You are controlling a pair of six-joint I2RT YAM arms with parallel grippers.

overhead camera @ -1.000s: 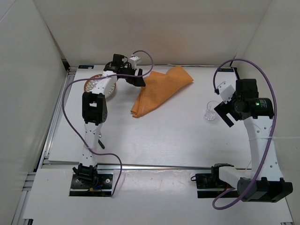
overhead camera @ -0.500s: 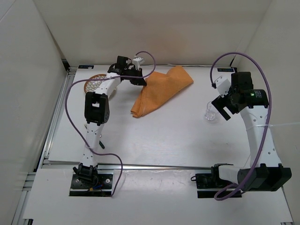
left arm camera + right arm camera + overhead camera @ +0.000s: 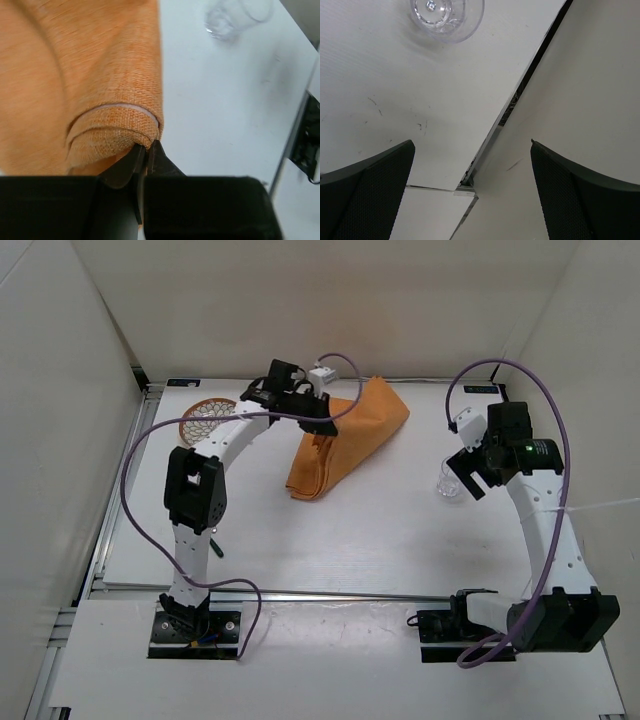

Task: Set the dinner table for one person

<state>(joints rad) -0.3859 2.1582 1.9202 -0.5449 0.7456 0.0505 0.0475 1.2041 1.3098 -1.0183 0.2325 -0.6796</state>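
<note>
Currently the left fingers (image 3: 141,159) are clamping a fold of the orange placemat (image 3: 350,435), its long axis running far-right to near-left on the far counter (image 3: 380,530); the right fingers (image 3: 370,195) are hanging open beside the glass (image 3: 449,483).

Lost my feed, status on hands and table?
Left hand shut on orange cloth. Right hand open, short of glass. Dinner table not yet set; plate far-left.
</note>
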